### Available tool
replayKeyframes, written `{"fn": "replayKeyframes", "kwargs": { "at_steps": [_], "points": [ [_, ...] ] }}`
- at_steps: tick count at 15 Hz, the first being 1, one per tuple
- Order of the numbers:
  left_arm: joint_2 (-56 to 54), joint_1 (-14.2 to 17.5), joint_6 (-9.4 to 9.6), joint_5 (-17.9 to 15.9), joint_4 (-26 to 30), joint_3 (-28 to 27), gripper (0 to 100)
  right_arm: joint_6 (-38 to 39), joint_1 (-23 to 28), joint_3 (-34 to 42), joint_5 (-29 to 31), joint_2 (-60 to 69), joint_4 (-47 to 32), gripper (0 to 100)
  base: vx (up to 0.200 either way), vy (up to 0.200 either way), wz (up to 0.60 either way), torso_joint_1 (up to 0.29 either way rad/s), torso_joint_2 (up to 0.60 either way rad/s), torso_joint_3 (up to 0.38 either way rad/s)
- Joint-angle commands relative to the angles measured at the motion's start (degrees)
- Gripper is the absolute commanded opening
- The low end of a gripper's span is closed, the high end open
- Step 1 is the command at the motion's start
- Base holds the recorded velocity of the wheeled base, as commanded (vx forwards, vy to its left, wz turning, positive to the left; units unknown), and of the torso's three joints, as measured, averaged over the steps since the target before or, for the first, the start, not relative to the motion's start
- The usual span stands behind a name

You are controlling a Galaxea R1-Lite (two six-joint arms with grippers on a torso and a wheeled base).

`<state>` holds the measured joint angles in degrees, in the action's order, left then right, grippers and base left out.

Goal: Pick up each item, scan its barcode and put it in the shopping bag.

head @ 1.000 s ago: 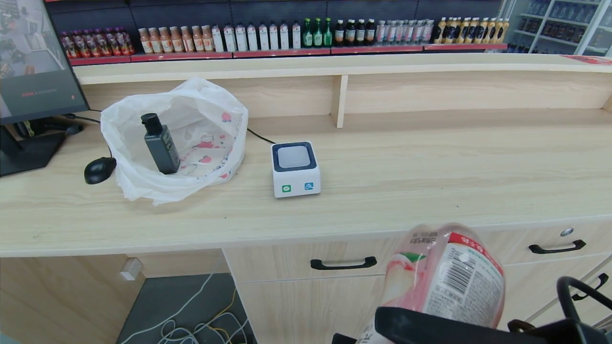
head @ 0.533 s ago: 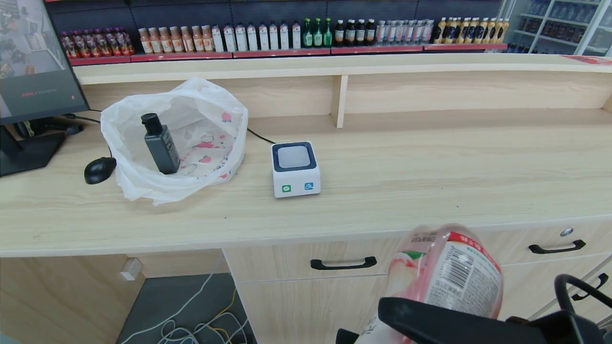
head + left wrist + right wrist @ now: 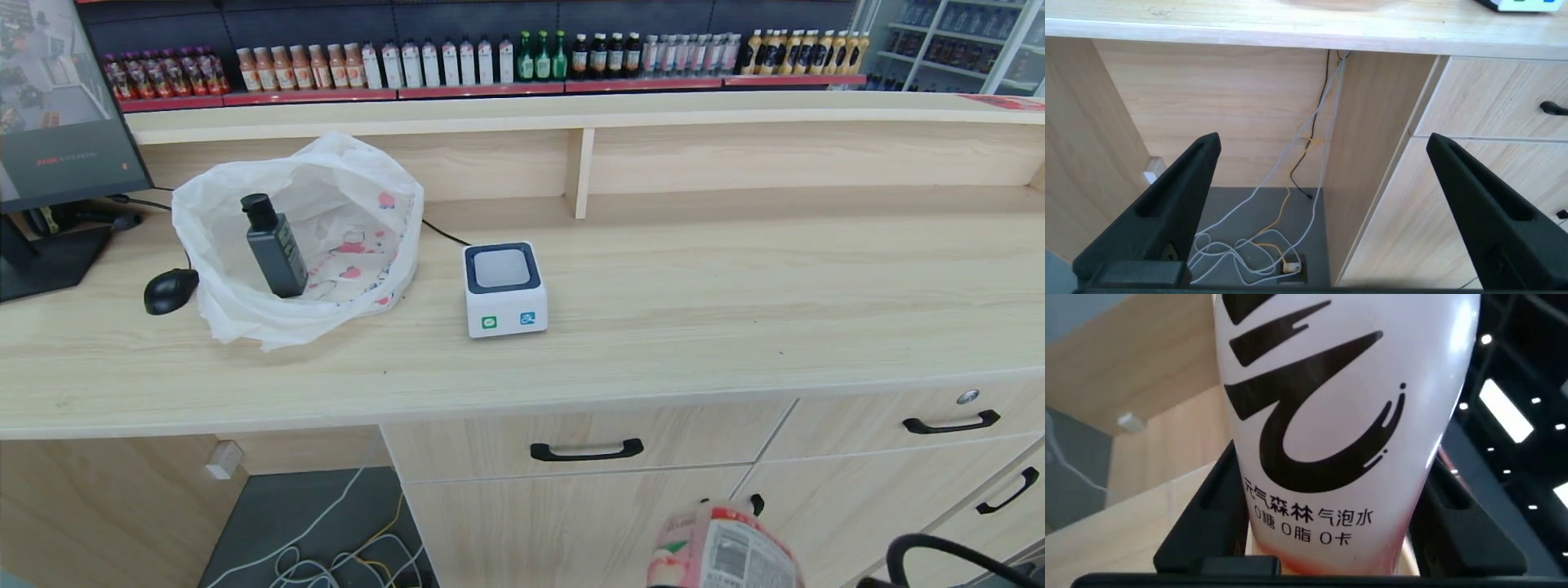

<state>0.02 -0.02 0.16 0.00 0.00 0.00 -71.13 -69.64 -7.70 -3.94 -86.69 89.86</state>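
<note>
A shop checkout: counter point(image 3: 653, 327), barcode scanner point(image 3: 504, 287), stocked drink shelves point(image 3: 490, 61).

Two items point(image 3: 276, 249) point(image 3: 722, 549), one bag point(image 3: 237, 322), one scanner point(image 3: 504, 287)

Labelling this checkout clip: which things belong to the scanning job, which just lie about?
Job: pink bottle, scanner, shopping bag, dark bottle inside it.
Lying about: mouse, monitor, drinks on the back shelf.
</note>
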Motion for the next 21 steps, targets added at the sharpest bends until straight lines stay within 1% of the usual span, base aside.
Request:
{"fn": "replayKeyframes", "kwargs": {
  "at_steps": [1,5,6,8,9,12,13,14,15,16,17,18,19,20,21],
  "points": [
    [-0.02,-0.06,0.02,0.00,0.00,0.00,100,7.06,-2.43,5.42,0.07,-0.41,0.14,0,0.000,0.000,0.00,0.000,0.00,0.000],
    [-0.02,0.02,0.02,0.00,0.00,0.00,100,14.71,-2.43,7.70,0.07,-0.59,0.14,0,0.000,0.000,0.00,0.000,0.00,0.000],
    [-0.02,-0.06,0.02,0.00,0.00,0.00,100,15.59,-2.34,7.70,-0.46,-1.29,0.14,0,0.000,0.000,0.00,0.000,0.00,0.000],
    [-0.02,0.02,0.02,0.00,0.00,0.00,100,16.73,-1.81,7.70,-3.88,-1.03,0.14,0,0.000,0.000,0.00,0.000,0.00,0.000],
    [-0.02,-0.06,0.02,0.00,0.00,0.00,100,20.77,-1.55,7.70,-5.47,-0.76,0.14,0,0.000,0.000,0.00,0.000,0.00,0.000],
    [-0.02,0.02,0.02,0.00,0.00,0.00,100,27.54,-0.67,7.44,-5.38,0.55,0.14,0,0.000,0.000,0.00,0.000,0.00,0.000],
    [-0.02,-0.06,0.02,0.00,0.00,0.00,100,30.09,0.21,7.27,-5.38,0.73,0.14,0,0.000,0.000,0.00,0.000,0.00,0.000],
    [-0.02,-0.06,0.02,0.00,0.00,0.00,100,33.34,2.67,7.27,-4.32,1.52,0.14,0,0.000,0.000,0.00,0.000,0.00,0.000],
    [-0.02,0.02,0.02,0.00,0.00,0.00,100,36.59,4.69,7.62,-2.21,2.14,0.14,0,0.000,0.000,0.00,0.000,0.00,0.000],
    [-0.02,0.02,0.02,0.00,0.00,0.00,100,38.44,5.31,7.53,-1.07,2.31,0.14,0,0.000,0.000,0.00,0.000,0.00,0.000],
    [-0.02,0.02,0.02,0.00,0.00,0.00,100,43.97,5.75,6.47,4.03,3.10,0.14,0,0.000,0.000,0.00,0.000,0.00,0.000],
    [-0.02,0.02,0.02,0.00,0.00,0.00,100,46.61,5.75,5.42,7.10,3.81,0.14,0,0.000,0.000,0.00,0.000,0.00,0.000],
    [-0.02,-0.06,0.02,0.00,0.00,0.00,100,52.68,5.75,3.13,13.87,5.30,0.14,0,0.000,0.000,0.00,0.000,0.00,0.000],
    [-0.02,-0.06,0.02,0.00,0.00,0.00,100,56.98,5.75,1.20,18.26,6.00,0.14,0,0.000,0.000,0.00,0.000,0.00,0.000],
    [-0.02,-0.06,0.02,0.00,0.00,0.00,100,59.71,6.01,0.50,21.43,6.36,0.14,0,0.000,0.000,0.00,0.000,0.00,0.000]
  ]
}}
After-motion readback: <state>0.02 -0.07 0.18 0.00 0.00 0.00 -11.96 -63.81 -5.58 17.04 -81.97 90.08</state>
